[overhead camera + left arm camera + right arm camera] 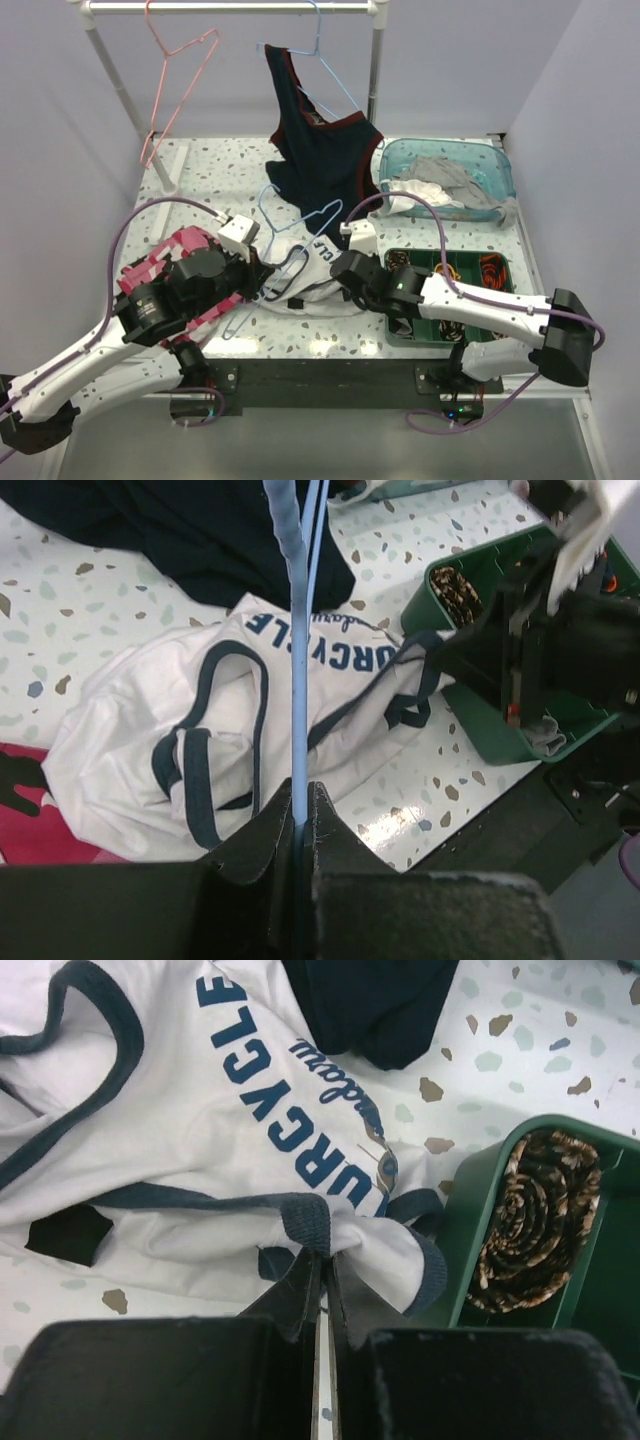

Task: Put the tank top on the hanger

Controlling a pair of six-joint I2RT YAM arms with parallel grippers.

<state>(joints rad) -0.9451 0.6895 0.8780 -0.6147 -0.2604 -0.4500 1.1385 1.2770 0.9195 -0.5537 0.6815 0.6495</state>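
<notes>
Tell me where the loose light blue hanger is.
Left wrist view: the light blue hanger runs across the white tank top at the centre of the table, its wire clamped in the left gripper, with the dark navy top just beyond.

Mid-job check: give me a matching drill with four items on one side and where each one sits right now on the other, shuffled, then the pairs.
Items:
1 tank top
2 light blue hanger
3 pink hanger
4 navy top

States:
A hangs bare on the rail
B pinched by the right gripper
C hangs below the rail, red trim showing
D clamped in the left gripper

Pairs: 1-B, 2-D, 3-A, 4-C
</notes>
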